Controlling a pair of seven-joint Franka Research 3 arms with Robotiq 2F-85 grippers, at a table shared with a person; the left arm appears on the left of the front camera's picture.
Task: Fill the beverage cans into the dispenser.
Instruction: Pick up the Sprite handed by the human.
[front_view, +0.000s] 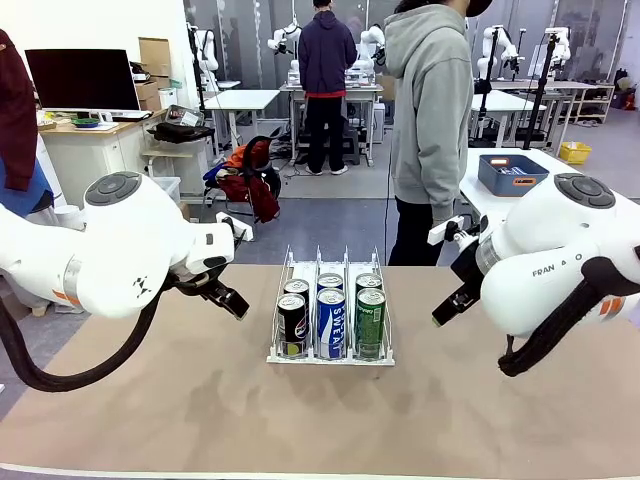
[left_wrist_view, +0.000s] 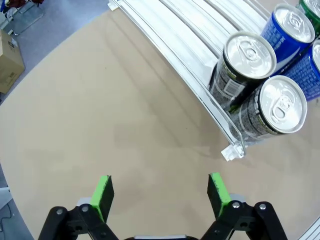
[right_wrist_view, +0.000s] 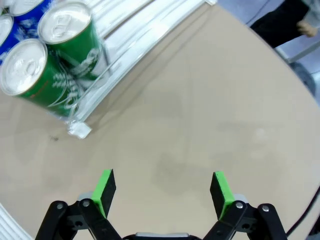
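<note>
Six beverage cans (front_view: 330, 318) stand in the dispenser (front_view: 330, 359) at frame centre, two per lane: black, blue, green. Left gripper (front_view: 235, 303) and right gripper (front_view: 445, 310) hang either side, jaws spread wide, holding nothing.

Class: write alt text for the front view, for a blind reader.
A clear three-lane dispenser on a tan table holds six beverage cans, two each black, blue and green. The left gripper and right gripper hover empty either side; a person stands behind.
</note>
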